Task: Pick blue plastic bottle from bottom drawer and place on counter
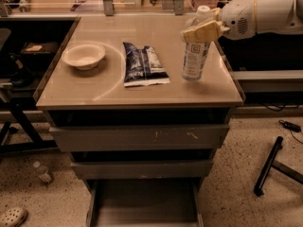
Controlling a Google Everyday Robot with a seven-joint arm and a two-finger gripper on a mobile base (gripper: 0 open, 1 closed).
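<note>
In the one camera view, you look down at a grey cabinet topped by the counter [142, 92]. Your gripper [196, 31] reaches in from the right over the counter's far right part, on a white arm [265, 13]. Its jaws are closed around the upper part of the blue plastic bottle [193, 58]. One beige finger crosses the front, and the other is hidden behind.

The bottle leans slightly, with its cap to the right. Its base is at the counter surface near the right edge, but you cannot tell whether it rests there. A dark-blue pouch [143, 65] lies flat just left of it. A pale bowl [84, 56] sits further left. Below two wider drawers [137, 137], the bottom drawer [142, 203] stands pulled open, showing its bare grey floor.
</note>
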